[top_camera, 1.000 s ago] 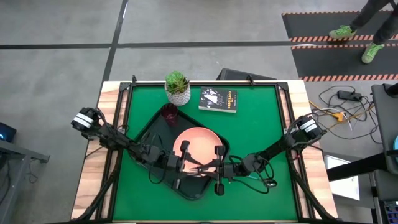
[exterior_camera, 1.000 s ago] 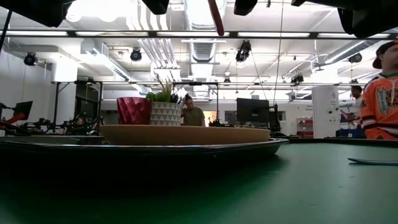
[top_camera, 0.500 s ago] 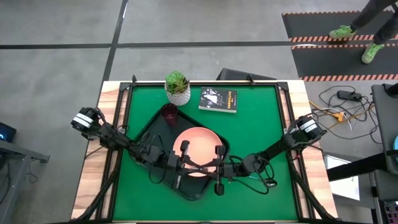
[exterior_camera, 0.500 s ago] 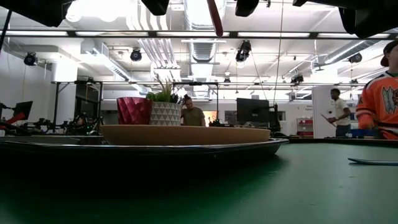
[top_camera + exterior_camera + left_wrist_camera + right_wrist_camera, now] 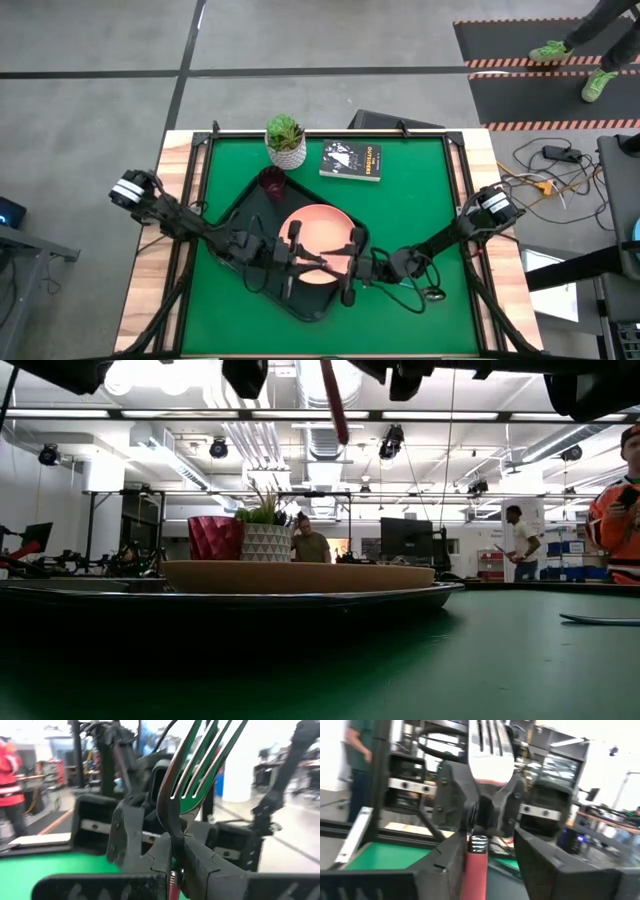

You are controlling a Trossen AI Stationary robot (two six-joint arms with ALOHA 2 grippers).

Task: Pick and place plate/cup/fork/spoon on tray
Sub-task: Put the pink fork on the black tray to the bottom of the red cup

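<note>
The fork (image 5: pixel 322 262) hangs in the air above the salmon plate (image 5: pixel 320 225), between my two grippers. Its tines (image 5: pixel 200 760) point up and its pink handle (image 5: pixel 335 405) hangs down, tilted. The plate lies in the black tray (image 5: pixel 235 215), and the dark red cup (image 5: pixel 271 181) stands in the tray's far left corner. My left gripper (image 5: pixel 300 258) is shut on the fork. My right gripper (image 5: pixel 345 265) faces it, open, with its fingers on either side of the handle (image 5: pixel 475 870). The spoon (image 5: pixel 600 618) lies on the green mat to the right. My left gripper pinches the fork's metal neck (image 5: pixel 172 847) between its two fingertips, just above the ferrule of the pink handle. The fingers come level from the table's left and lie across the fork. The fork is lifted clear of the plate, tines up, handle hanging below the fingers.
A white pot with a green plant (image 5: pixel 285 140) and a small black book (image 5: pixel 351 160) stand at the far edge of the mat. Bare green mat lies right of the tray. People move in the room beyond the table.
The fork's hanging handle has shifted a little toward the table's left and tilted more. The left gripper has drawn slightly back to the left above the plate.
</note>
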